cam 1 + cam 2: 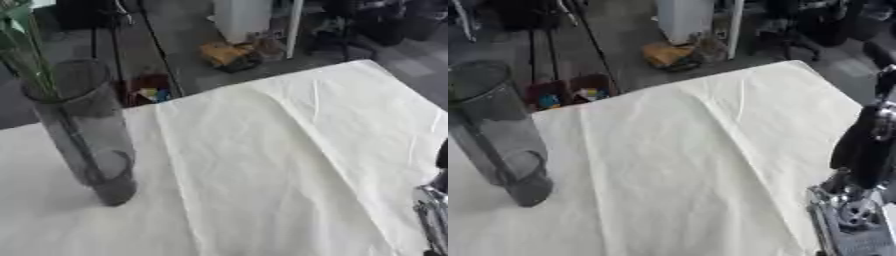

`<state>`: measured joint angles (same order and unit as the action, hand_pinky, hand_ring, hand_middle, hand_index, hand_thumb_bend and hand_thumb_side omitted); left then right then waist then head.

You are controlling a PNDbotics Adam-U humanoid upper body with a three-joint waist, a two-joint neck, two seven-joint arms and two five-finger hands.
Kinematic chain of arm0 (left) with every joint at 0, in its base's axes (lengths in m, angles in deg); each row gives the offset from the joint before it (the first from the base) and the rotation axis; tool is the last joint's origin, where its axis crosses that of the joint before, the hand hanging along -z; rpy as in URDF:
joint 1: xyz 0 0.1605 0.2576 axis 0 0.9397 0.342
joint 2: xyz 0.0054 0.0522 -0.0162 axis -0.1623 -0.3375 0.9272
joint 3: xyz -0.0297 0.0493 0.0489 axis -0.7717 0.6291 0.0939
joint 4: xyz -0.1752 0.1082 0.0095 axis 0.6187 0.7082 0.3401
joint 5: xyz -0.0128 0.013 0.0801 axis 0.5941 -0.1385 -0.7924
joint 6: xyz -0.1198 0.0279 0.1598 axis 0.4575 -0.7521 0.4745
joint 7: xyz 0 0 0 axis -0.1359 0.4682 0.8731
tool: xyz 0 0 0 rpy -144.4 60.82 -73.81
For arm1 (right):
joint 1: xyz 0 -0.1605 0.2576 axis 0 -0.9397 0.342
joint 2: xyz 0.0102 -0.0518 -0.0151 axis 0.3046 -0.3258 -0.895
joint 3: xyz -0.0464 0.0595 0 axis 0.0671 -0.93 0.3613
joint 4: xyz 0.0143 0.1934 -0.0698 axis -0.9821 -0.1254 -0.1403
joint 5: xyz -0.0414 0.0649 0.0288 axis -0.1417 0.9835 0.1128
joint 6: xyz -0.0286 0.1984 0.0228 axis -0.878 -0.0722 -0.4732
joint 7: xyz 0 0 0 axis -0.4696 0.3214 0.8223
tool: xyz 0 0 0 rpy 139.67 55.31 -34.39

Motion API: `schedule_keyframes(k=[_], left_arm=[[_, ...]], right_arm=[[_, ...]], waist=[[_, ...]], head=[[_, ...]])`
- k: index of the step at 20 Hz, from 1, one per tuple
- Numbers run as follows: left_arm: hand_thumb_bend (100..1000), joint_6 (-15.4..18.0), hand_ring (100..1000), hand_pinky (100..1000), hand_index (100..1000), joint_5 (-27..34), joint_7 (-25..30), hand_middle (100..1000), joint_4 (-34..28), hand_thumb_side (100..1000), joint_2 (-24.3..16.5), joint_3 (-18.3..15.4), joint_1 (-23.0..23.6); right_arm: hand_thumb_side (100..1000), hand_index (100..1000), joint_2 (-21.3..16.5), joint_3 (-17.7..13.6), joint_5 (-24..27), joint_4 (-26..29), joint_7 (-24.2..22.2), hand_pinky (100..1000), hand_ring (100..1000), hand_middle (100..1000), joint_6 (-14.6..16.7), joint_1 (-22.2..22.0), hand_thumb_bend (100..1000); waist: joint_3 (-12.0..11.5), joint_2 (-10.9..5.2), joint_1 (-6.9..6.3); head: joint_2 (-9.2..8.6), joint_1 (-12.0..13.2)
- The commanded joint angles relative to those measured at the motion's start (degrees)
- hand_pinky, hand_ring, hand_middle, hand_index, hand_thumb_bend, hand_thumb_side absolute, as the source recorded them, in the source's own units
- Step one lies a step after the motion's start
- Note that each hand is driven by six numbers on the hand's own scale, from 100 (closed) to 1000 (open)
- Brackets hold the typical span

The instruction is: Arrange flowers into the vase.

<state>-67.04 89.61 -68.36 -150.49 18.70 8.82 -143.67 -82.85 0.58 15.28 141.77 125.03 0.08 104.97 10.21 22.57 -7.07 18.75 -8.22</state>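
Cream cloth is covering the worktop (289,165), with workshop clutter lying on the floor beyond. Your vase (83,130), a tall smoky glass cylinder, is standing at far left, already holding green stems (26,55). Treat it as fragile, slippery and top-heavy; take stems low, where they are stiffest. Your right arm (859,175) is showing at lower right; its fingers cannot be judged. No writing is legible.

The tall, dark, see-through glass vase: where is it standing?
The tall dark glass vase stands upright at the left of the cream tablecloth, green stems rising from it.
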Motion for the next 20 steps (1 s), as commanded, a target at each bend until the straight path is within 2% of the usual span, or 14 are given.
schedule_keyframes(k=[1,5,7,10,20], left_arm=[[193,-1.55,1000,1000,1000,-0.85,3.17,1000,-0.47,800,-2.03,-0.57,-0.69],[182,-3.07,1000,1000,1000,-1.12,6.08,1000,-0.38,799,-2.06,-0.48,-0.49],[272,-4.00,1000,1000,1000,-1.55,8.60,1000,-0.46,802,-2.22,-0.26,-0.24],[316,-5.61,1000,1000,1000,-2.70,11.94,1000,-0.46,806,-2.37,-0.40,-0.01],[219,-10.92,1000,1000,1000,-4.43,21.23,1000,-0.73,785,-2.67,-0.83,0.31]], right_arm=[[533,810,-0.53,-0.40,-0.38,0.77,1.20,700,788,740,1.05,0.45,100],[532,810,-0.54,-0.43,-0.40,0.77,1.31,699,787,739,1.12,0.49,100],[532,810,-0.54,-0.44,-0.41,0.77,1.37,699,787,739,1.13,0.47,100],[530,810,-0.52,-0.39,-0.42,0.77,1.37,699,787,739,1.09,0.43,100],[531,809,-0.53,-0.35,-0.34,0.77,1.44,699,785,739,1.17,0.50,100]], waist=[[-0.15,-1.41,0.61],[-0.17,-1.40,0.76],[-0.30,-1.41,0.87],[-0.61,-1.45,1.00],[-1.11,-1.57,1.31]], head=[[-0.87,-0.29],[-1.39,-0.62],[-1.73,-0.78],[-1.79,-0.94],[-1.22,-0.84]])
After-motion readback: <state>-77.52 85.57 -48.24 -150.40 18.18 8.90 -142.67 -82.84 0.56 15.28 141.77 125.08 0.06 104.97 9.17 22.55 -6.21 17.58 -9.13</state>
